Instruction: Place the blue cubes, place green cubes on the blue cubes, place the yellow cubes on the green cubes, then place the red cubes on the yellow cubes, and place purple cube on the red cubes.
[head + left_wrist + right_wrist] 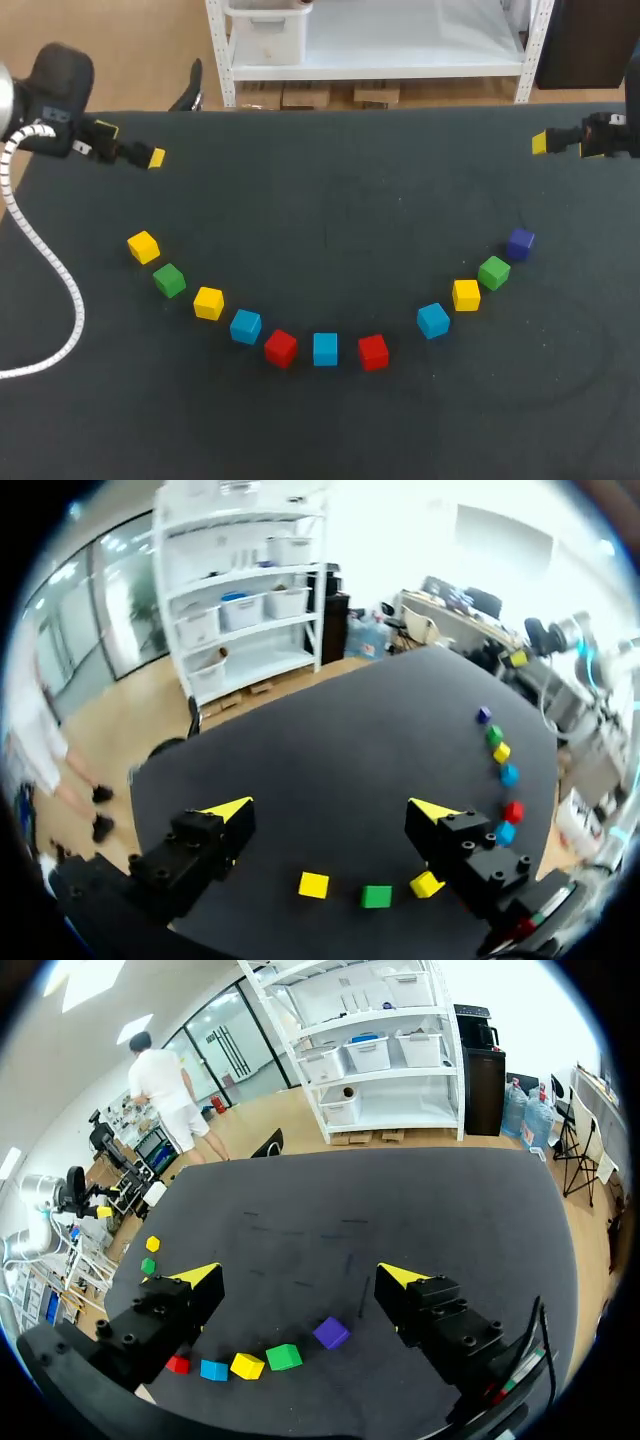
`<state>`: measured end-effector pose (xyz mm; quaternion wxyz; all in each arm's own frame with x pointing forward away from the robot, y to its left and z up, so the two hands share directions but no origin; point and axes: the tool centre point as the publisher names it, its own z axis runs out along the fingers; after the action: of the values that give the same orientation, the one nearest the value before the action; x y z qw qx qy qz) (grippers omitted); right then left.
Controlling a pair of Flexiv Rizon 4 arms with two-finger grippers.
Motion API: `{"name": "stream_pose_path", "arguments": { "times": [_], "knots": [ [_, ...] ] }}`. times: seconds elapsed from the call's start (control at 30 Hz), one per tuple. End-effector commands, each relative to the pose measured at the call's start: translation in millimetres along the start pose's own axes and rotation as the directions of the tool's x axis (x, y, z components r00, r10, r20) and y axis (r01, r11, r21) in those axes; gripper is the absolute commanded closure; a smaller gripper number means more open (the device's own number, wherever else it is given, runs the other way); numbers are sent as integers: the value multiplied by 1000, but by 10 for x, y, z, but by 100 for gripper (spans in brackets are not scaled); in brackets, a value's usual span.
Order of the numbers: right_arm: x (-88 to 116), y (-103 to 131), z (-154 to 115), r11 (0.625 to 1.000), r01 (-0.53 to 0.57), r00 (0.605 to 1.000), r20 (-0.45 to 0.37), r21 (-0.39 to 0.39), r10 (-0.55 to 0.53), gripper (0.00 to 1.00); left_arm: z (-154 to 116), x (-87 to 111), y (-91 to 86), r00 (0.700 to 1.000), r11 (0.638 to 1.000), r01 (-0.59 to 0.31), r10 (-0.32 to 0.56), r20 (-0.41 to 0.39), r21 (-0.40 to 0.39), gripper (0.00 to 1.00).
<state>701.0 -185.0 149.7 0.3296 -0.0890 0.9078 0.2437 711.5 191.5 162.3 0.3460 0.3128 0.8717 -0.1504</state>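
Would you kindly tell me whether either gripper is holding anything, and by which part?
Nothing is held: the left gripper and the right gripper are both open and empty, with all the cubes lying on the table.

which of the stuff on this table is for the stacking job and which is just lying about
For the job:
three small blue cubes
two small green cubes
three small yellow cubes
two small red cubes
one small purple cube

Not for the job:
black table top
white ribbed cable at the table's left side
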Motion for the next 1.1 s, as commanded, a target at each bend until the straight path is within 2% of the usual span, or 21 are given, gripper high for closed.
{"name": "stream_pose_path", "arguments": {
  "times": [0.03, 0.1, 0.2, 0.27, 0.3, 0.37, 0.47, 0.53, 0.7, 0.73, 0.77, 0.83, 1.1],
  "knots": [
    [2, 3, -1, 1000, -1, 1000, 1, 1, 1, 0, -55, -24, 32, 983, 972, -183, 177, 49, 148, 0],
    [2, 3, -1, 1000, -1, 1000, 1, 1, 1, 0, -80, -32, 9, 958, 935, -287, 281, 62, 206, 0],
    [2, 3, -1, 1000, -1, 1000, 1, 1, 1, 0, -113, -16, -35, 892, 848, -451, 439, 109, 279, 0],
    [2, 3, -1, 1000, -1, 1000, 1, 1, 1, 0, -147, 9, -85, 826, 753, -561, 540, 163, 344, 0],
    [2, 3, -1, 1000, -1, 1000, 1, 1, 1, 0, -144, 18, -102, 800, 717, -592, 580, 157, 368, 0],
    [2, 3, -1, 1000, -1, 1000, 1, 1, 1, 0, -122, 37, -126, 749, 640, -639, 643, 159, 426, 0],
    [2, 3, -1, 1000, -1, 1000, 1, 1, 1, 0, -128, 68, -198, 655, 508, -709, 732, 189, 489, 0],
    [2, 3, -1, 1000, -1, 1000, 1, 1, 1, 0, -110, 93, -232, 584, 429, -739, 792, 178, 519, 0],
    [2, 3, -1, 1000, -1, 1000, 1, 1, 1, 0, -76, 174, -315, 447, 271, -761, 878, 172, 589, 0],
    [2, 3, -1, 1000, -1, 1000, 1, 1, 1, 0, -75, 186, -330, 430, 253, -764, 885, 177, 594, 0],
    [2, 3, -1, 1000, -1, 1000, 1, 1, 1, 0, -72, 198, -347, 398, 230, -775, 902, 170, 589, 0],
    [2, 3, -1, 1000, -1, 1000, 1, 1, 1, 0, -56, 224, -367, 369, 212, -774, 917, 153, 596, 0],
    [2, 3, -1, 1000, -1, 1000, 1, 1, 1, 0, -54, 235, -375, 365, 208, -776, 918, 155, 596, 0]
  ]
}}
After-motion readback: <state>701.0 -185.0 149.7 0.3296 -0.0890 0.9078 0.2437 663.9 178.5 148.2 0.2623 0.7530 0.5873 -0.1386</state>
